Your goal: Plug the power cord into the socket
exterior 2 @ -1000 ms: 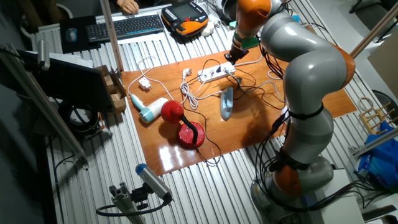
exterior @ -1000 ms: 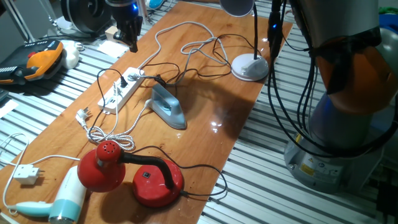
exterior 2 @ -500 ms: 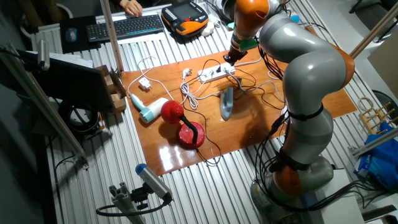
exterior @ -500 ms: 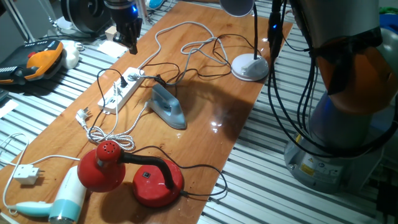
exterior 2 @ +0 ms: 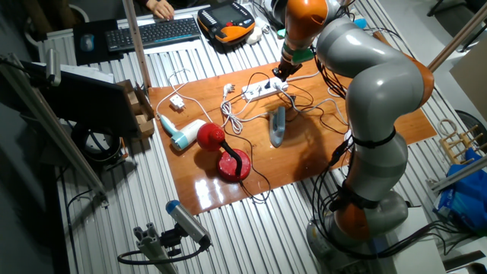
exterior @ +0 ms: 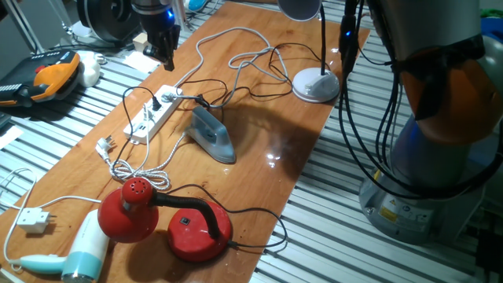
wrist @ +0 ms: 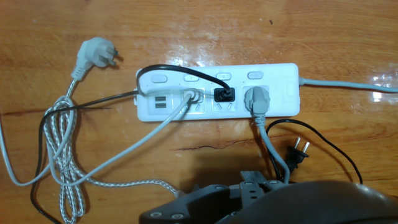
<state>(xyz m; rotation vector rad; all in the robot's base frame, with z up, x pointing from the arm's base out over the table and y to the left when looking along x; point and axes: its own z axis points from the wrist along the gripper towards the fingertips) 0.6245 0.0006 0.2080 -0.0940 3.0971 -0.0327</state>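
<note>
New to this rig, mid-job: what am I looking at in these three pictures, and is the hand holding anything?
Two cameras watch the wooden table from different angles; the third sits on the hand, looking down. The big grey and orange machine is the arm; its gripper hangs above the white power strip and seems to hold nothing. A black plug sits in the strip between two pale plugs. Another black plug lies loose beside it. Also on the table: a blue iron, a red lamp and a hair dryer.
</note>
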